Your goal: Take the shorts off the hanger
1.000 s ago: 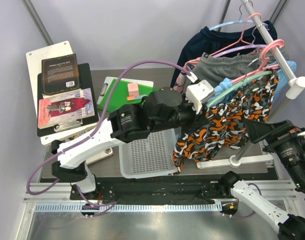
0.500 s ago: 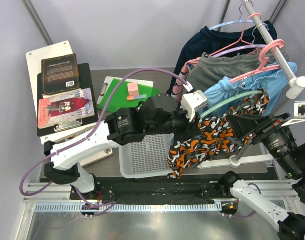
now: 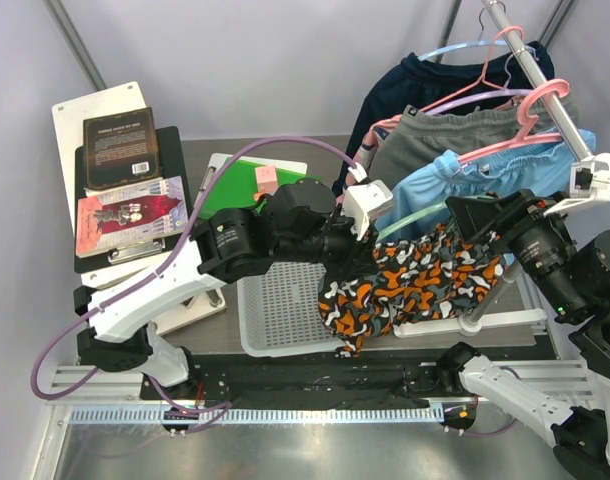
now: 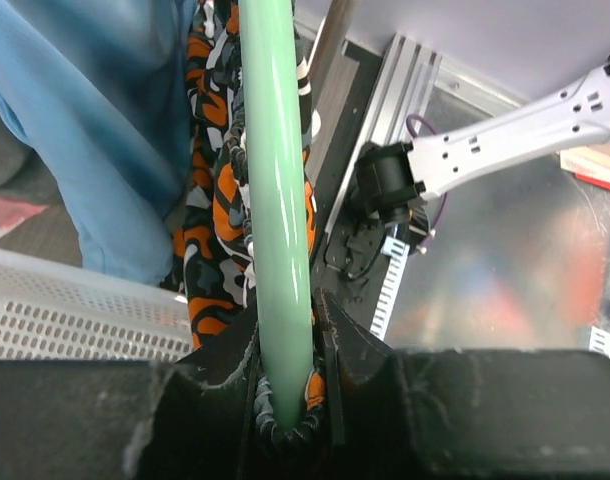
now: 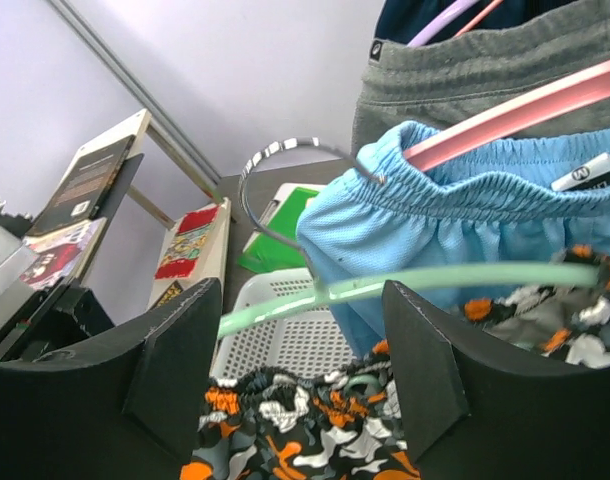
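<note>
The camouflage shorts (image 3: 405,290) hang bunched on a pale green hanger (image 3: 410,222) over the table's middle. The hanger's metal hook (image 5: 275,160) is free of the rail. My left gripper (image 3: 360,238) is shut on the hanger's left end. In the left wrist view the green bar (image 4: 277,200) runs up from between the jaws, with camouflage waistband (image 4: 225,200) pinched beside it. My right gripper (image 3: 472,215) is open at the shorts' right end. Its fingers (image 5: 425,350) straddle the green bar (image 5: 435,278) and the cloth (image 5: 315,440) without touching either. Light blue shorts (image 3: 455,185) hang on a pink hanger (image 3: 505,150).
Grey shorts (image 3: 435,135) and a dark navy garment (image 3: 425,80) hang behind on the rail (image 3: 545,80). A white perforated basket (image 3: 285,315) lies under the camouflage shorts. A green clipboard (image 3: 247,185) and stacked books (image 3: 125,170) lie at the left. The rack's base (image 3: 485,320) stands at the right.
My left gripper has drawn the green hanger and camouflage shorts further leftward and down. My right arm has risen and come in to the shorts' right end, its jaws narrowing somewhat.
</note>
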Available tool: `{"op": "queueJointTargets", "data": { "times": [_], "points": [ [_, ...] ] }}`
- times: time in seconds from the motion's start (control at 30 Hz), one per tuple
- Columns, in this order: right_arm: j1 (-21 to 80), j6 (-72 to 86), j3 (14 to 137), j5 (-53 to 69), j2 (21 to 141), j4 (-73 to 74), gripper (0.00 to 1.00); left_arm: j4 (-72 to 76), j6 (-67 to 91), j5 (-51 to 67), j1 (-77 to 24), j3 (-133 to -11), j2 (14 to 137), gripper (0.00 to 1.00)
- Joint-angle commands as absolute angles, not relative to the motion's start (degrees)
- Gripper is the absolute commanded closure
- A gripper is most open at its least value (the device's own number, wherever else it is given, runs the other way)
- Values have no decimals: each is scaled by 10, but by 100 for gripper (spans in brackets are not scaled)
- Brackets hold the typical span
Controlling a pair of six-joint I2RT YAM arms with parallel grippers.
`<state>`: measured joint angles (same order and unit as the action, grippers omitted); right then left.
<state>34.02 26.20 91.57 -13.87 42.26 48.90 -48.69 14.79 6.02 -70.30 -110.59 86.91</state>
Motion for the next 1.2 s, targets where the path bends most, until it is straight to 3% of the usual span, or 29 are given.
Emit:
{"op": "queueJointTargets", "data": {
  "times": [0.0, 0.6, 0.7, 0.73, 0.8, 0.83, 0.9, 0.93, 0.97, 1.0, 1.17],
  "points": [
    [343, 221, 938, -168, 449, 480, 30, -496, 143, 104, -700, -1116, 838, 100],
    [342, 207, 848, -153, 437, 474, 36, -529, 151, 182, -687, -1193, 890, 100],
    [342, 200, 844, -165, 439, 475, 46, -532, 155, 196, -686, -1218, 911, 100],
    [343, 201, 845, -181, 439, 474, 56, -536, 155, 195, -686, -1222, 914, 100],
    [342, 207, 841, -192, 432, 472, 63, -536, 157, 195, -685, -1229, 918, 100],
    [342, 209, 836, -198, 429, 468, 78, -532, 158, 195, -682, -1229, 918, 100],
    [343, 233, 833, -214, 424, 459, 99, -526, 164, 192, -679, -1229, 918, 100],
    [342, 242, 830, -225, 413, 455, 99, -526, 167, 179, -679, -1230, 918, 96],
    [342, 250, 825, -237, 405, 434, 99, -529, 169, 174, -679, -1230, 919, 69],
    [343, 259, 822, -243, 400, 422, 99, -531, 170, 169, -678, -1228, 919, 60],
    [343, 271, 832, -265, 402, 408, 99, -530, 161, 107, -678, -1204, 885, 43]
  ]
}}
